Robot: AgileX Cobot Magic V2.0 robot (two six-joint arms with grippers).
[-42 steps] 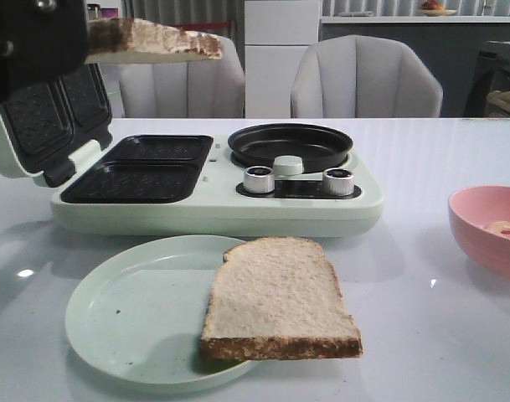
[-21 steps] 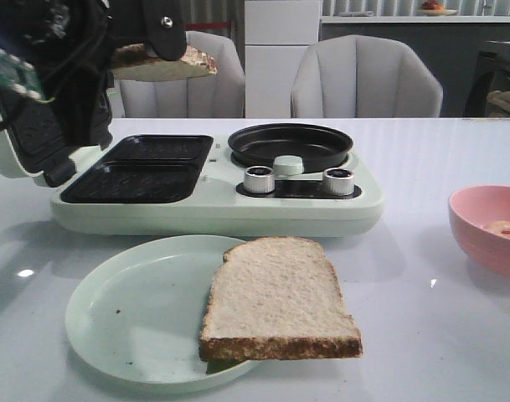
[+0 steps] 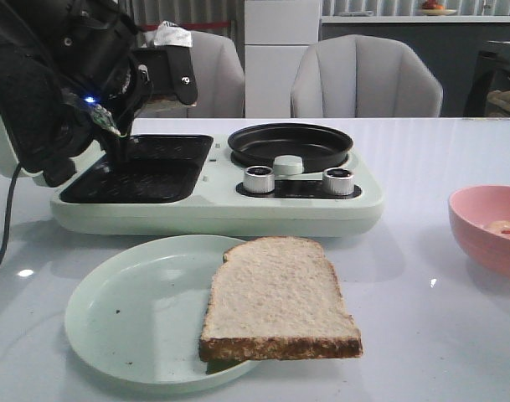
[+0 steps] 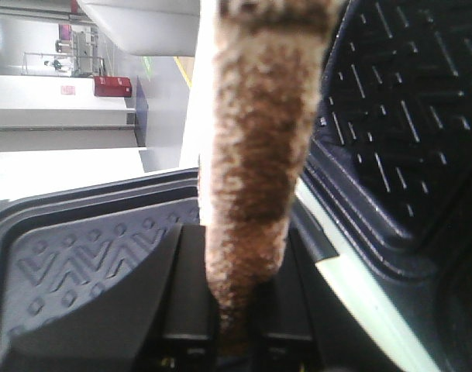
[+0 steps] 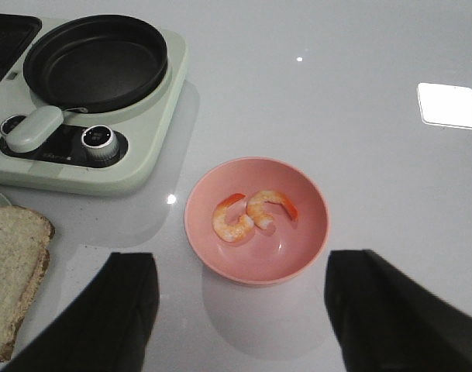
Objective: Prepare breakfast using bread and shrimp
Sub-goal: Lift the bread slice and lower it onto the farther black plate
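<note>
While my left gripper (image 4: 236, 341) pinches one slice of bread (image 4: 255, 155) by its crust edge, the slice is held roughly flat between the fingers, over the ridged black plates of the sandwich maker (image 3: 213, 180) at the far left of the white table (image 3: 422, 151). From the front, my left arm hides that slice and hangs above the far sandwich plate. The second slice of bread (image 3: 275, 297) lies flat on the pale green plate (image 3: 121, 314) at the near edge, its right side overhanging the rim. My right gripper (image 5: 239, 310) is spread wide and holds nothing, hovering above the pink bowl (image 5: 309, 232) at the right, where two shrimp (image 5: 251, 215) lie curled and touching. The round black pan (image 3: 290, 144) sits right of the sandwich plates, behind two knobs (image 3: 298, 180).
</note>
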